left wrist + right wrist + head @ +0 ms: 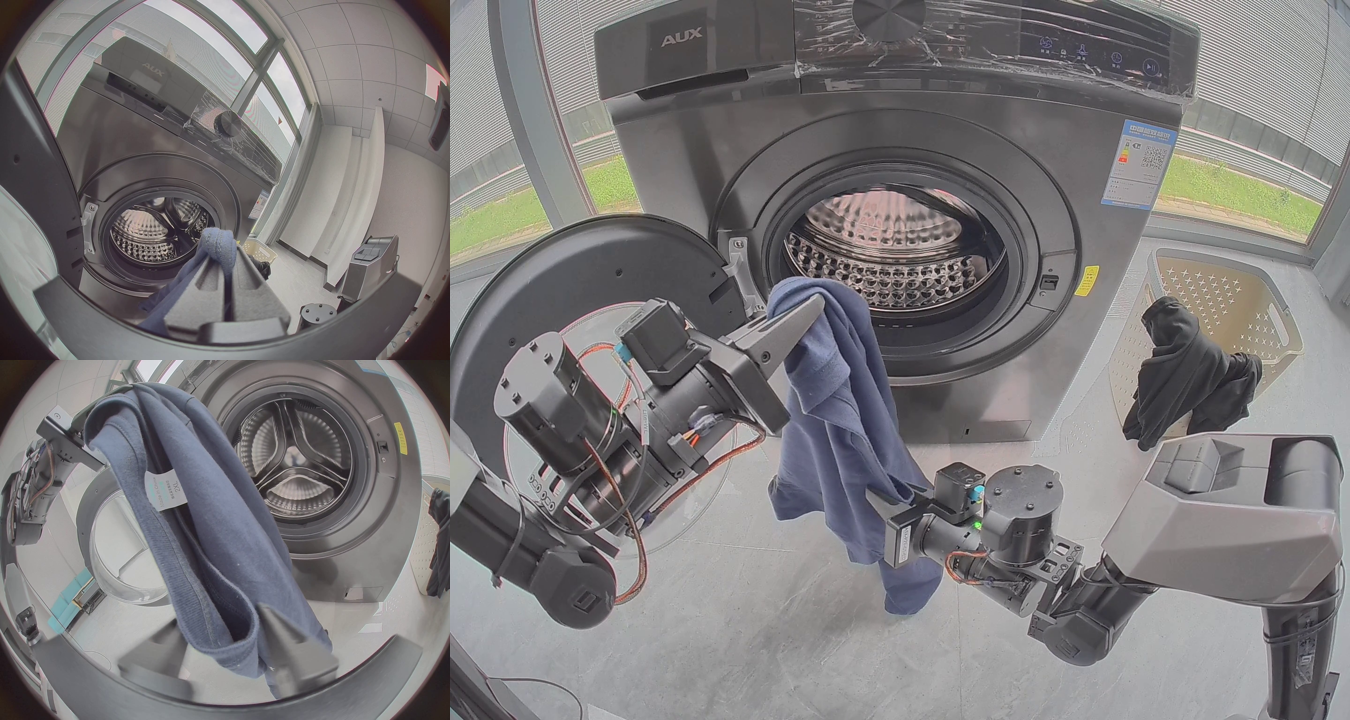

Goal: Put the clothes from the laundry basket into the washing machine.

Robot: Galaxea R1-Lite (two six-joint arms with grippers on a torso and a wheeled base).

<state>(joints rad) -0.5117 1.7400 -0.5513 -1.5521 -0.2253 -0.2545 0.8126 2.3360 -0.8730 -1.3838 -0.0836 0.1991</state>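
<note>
Pinching blue garment (844,403), left claw (814,309) closed, right claw (218,620) spread around hem, right wrist view revealing label (164,489)

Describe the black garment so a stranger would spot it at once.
Start at the grey washing machine; the pale laundry basket sits beside it on the robot's right. The black garment hangs over the basket's rim. It is the only dark cloth, unlike the blue garment before the drum.
</note>
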